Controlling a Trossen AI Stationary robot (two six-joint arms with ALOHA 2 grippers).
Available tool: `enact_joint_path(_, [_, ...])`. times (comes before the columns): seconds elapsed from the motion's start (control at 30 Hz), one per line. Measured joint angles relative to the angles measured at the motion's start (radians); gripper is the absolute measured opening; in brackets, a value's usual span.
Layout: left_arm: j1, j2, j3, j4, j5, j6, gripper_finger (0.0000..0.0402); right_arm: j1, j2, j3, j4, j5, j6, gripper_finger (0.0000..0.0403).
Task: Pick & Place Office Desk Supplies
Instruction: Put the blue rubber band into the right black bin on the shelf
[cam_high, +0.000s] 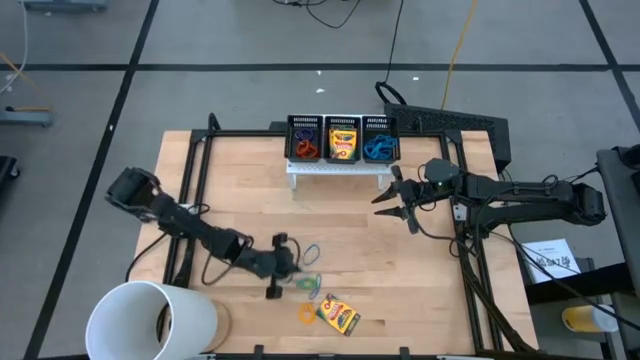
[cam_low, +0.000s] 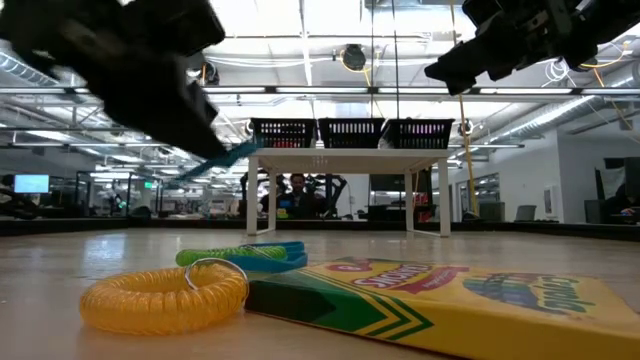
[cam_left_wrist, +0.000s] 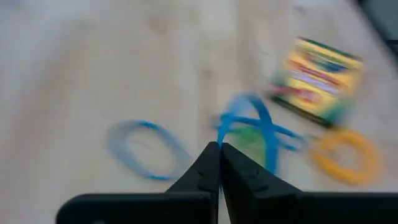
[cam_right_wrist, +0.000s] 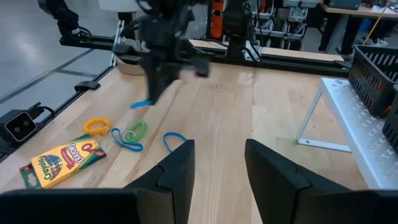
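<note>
My left gripper (cam_high: 297, 262) hangs over the table's near middle, shut on a blue rubber band (cam_right_wrist: 143, 103). Below it on the wood lie another blue loop (cam_left_wrist: 143, 149), a green loop (cam_high: 312, 286) crossed by a blue one (cam_right_wrist: 126, 142), an orange coiled loop (cam_high: 306, 313) and a yellow-and-green crayon box (cam_high: 338, 315), which lies flat. My right gripper (cam_right_wrist: 217, 162) hovers open at the table's right, above the wood in front of the bins, touching nothing. My left gripper pinches the blue rubber band between its two fingertips, at one spot on the loop (cam_left_wrist: 231, 127). The fingers slant down from the table's left. The band sticks out beyond the tips (cam_low: 228, 158) and is clear of the table.
Three black mesh bins (cam_high: 343, 140) stand in a row on a white stand (cam_high: 335, 168) at the far middle, holding bands and a crayon box. A large white cup (cam_high: 150, 320) lies at the near left corner. Bare wood lies between the loops and the stand.
</note>
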Motion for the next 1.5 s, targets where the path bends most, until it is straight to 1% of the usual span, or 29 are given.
enact_joint_path(0.07, [0.027, -0.039, -0.002, -0.002, -0.079, 0.071, 0.0012, 0.0, 0.0, 0.0, 0.003, 0.0, 0.022, 0.013])
enact_joint_path(0.17, [0.074, -0.102, -0.002, 0.016, -0.161, 0.153, 0.0006, 0.0, 0.0, 0.0, 0.004, 0.0, 0.058, 0.013])
enact_joint_path(0.27, [0.131, -0.132, -0.002, 0.088, -0.267, 0.137, 0.0008, 0.0, 0.0, 0.0, 0.004, 0.0, 0.07, 0.013])
enact_joint_path(0.33, [0.174, -0.137, -0.002, 0.173, -0.295, 0.127, 0.0014, 0.0, -0.001, 0.0, 0.004, 0.001, 0.074, 0.013])
enact_joint_path(0.37, [0.196, -0.138, -0.002, 0.225, -0.289, 0.149, 0.0015, 0.0, -0.001, 0.0, 0.006, 0.002, 0.085, 0.013])
enact_joint_path(0.5, [0.264, -0.119, -0.001, 0.417, -0.182, 0.338, 0.0006, 0.0, 0.002, 0.0, 0.017, 0.002, 0.122, 0.013])
enact_joint_path(0.57, [0.289, -0.105, -0.001, 0.503, -0.153, 0.413, 0.0006, 0.0, 0.002, 0.0, 0.039, 0.003, 0.131, 0.013])
enact_joint_path(0.63, [0.316, -0.082, 0.001, 0.597, -0.129, 0.465, 0.0011, 0.0, 0.005, 0.0, 0.068, 0.003, 0.149, 0.013])
enact_joint_path(0.7, [0.341, -0.063, 0.008, 0.632, -0.1, 0.486, 0.001, 0.0, 0.006, 0.0, 0.078, 0.003, 0.159, 0.013])
enact_joint_path(0.8, [0.374, -0.017, 0.061, 0.624, -0.033, 0.487, 0.0005, 0.0, 0.02, -0.001, 0.118, 0.003, 0.165, 0.013])
enact_joint_path(0.87, [0.386, 0.018, 0.115, 0.601, -0.01, 0.491, 0.0008, 0.0, 0.039, -0.001, 0.156, 0.002, 0.168, 0.013])
enact_joint_path(1.03, [0.395, 0.101, 0.266, 0.452, -0.007, 0.587, 0.0004, 0.009, 0.096, -0.001, 0.208, 0.0, 0.172, 0.013])
enact_joint_path(1.17, [0.395, 0.147, 0.355, 0.36, -0.014, 0.615, 0.001, 0.035, 0.147, -0.001, 0.216, -0.001, 0.182, 0.0131])
enact_joint_path(1.3, [0.395, 0.154, 0.375, 0.304, -0.01, 0.615, 0.0008, 0.059, 0.185, -0.001, 0.229, -0.002, 0.169, 0.0148])
enact_joint_path(1.4, [0.394, 0.151, 0.376, 0.292, -0.014, 0.597, 0.0005, 0.059, 0.204, -0.001, 0.272, -0.001, 0.146, 0.0172])
enact_joint_path(1.5, [0.394, 0.152, 0.376, 0.289, -0.014, 0.589, 0.0011, 0.059, 0.219, -0.001, 0.318, 0.0, 0.145, 0.0197])
